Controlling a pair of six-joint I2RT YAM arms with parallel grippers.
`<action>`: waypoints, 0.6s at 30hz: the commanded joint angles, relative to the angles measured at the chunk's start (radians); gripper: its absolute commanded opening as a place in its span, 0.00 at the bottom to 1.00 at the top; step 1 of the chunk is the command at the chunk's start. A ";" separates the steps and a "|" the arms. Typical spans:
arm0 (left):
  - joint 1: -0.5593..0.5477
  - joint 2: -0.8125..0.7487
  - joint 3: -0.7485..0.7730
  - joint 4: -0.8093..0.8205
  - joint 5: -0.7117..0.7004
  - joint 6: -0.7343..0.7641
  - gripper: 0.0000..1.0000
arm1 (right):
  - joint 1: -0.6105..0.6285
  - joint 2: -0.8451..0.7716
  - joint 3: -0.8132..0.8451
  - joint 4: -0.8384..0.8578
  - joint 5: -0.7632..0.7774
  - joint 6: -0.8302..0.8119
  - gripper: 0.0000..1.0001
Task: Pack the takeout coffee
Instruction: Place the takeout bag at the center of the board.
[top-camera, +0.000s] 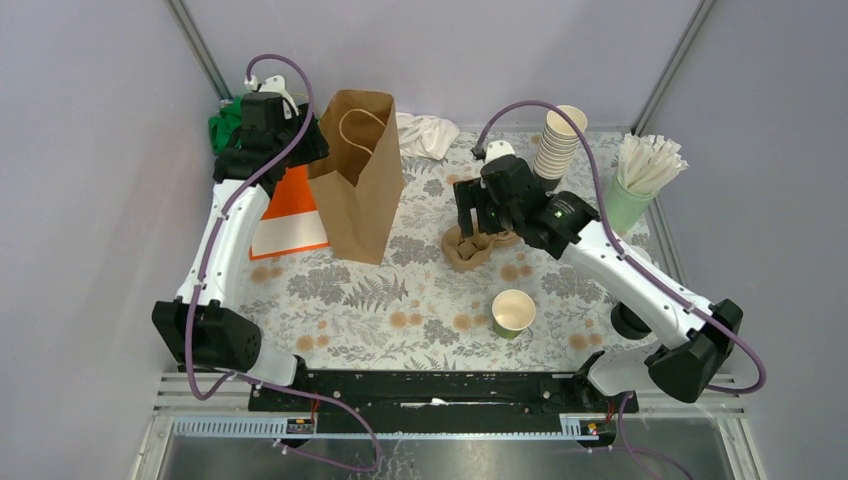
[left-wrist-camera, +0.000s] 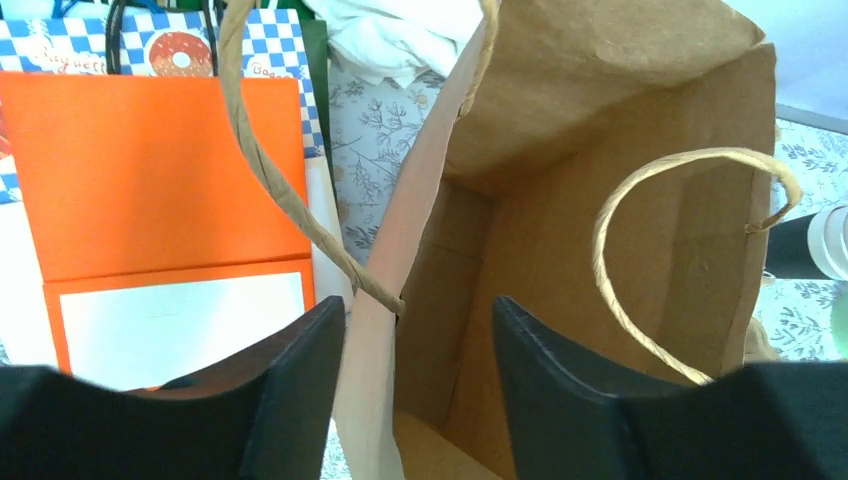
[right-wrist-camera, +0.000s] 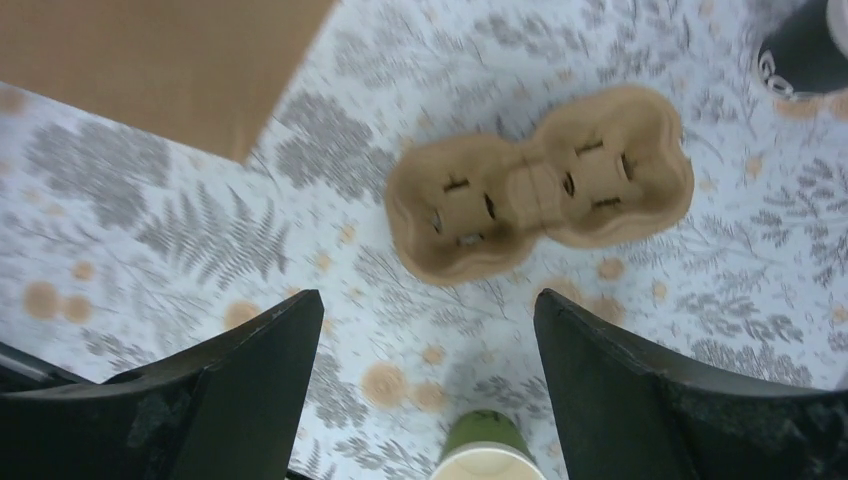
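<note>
One takeout coffee cup (top-camera: 513, 313), dark green with a white inside and no lid, stands upright on the patterned table; its rim also shows in the right wrist view (right-wrist-camera: 487, 452). My right gripper (top-camera: 482, 222) (right-wrist-camera: 428, 300) hangs open over the table just near of the brown pulp cup carrier (right-wrist-camera: 540, 190), with nothing between its fingers. The brown paper bag (top-camera: 357, 175) stands open at the back. My left gripper (left-wrist-camera: 418, 305) is open astride the bag's left wall (left-wrist-camera: 365, 340), which stands loose beside the left finger. No lids are in view.
An orange bag (top-camera: 290, 215) lies left of the brown bag. A white cloth (top-camera: 425, 135), a stack of cream cups (top-camera: 558, 140) and a pale green cup of white sticks (top-camera: 640, 180) line the back right. A dark round object (right-wrist-camera: 800, 55) sits beyond the carrier.
</note>
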 joint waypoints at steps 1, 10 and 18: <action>0.005 -0.050 0.036 0.049 0.009 -0.007 0.63 | -0.024 0.016 -0.070 0.011 -0.080 -0.132 0.84; -0.180 -0.217 0.023 -0.006 0.018 -0.074 0.98 | -0.139 0.180 -0.098 0.132 -0.175 -0.222 0.93; -0.589 -0.462 -0.383 0.163 -0.082 -0.385 0.91 | -0.220 0.305 -0.109 0.175 -0.226 -0.295 0.88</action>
